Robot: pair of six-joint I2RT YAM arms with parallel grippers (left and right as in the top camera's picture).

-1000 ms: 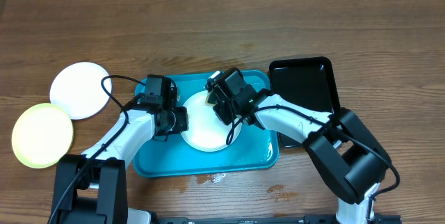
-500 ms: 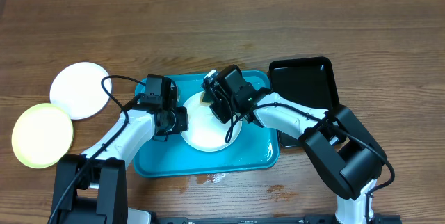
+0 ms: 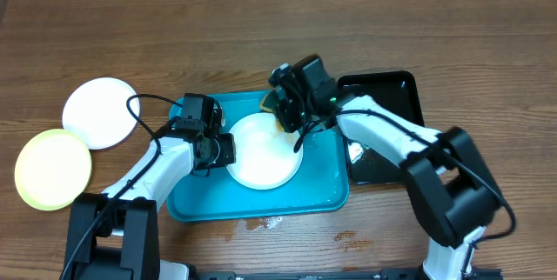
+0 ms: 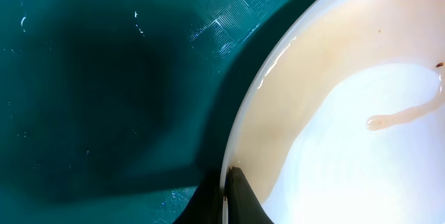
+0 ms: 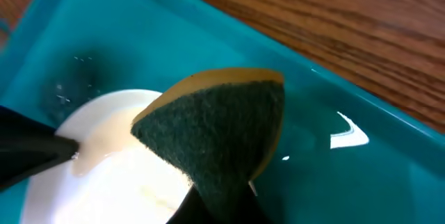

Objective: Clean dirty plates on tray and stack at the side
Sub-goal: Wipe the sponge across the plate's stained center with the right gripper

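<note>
The left gripper [image 4: 231,197] has its fingers pinched on the left rim of the white plate [image 3: 261,154], which lies in the turquoise tray [image 3: 324,191] with a thin brownish wet film across it. The right gripper [image 5: 217,204] is clamped on a sponge [image 5: 222,120], its dark green scouring face toward the wrist camera and yellow behind, over the plate's far edge; whether it touches the plate cannot be told. Left of the tray, on the wooden table [image 3: 261,36], a second white plate [image 3: 102,112] and the yellow-green plate [image 3: 52,168] lie edge to edge. A black tray [image 3: 392,97] sits just right of the turquoise one
</note>
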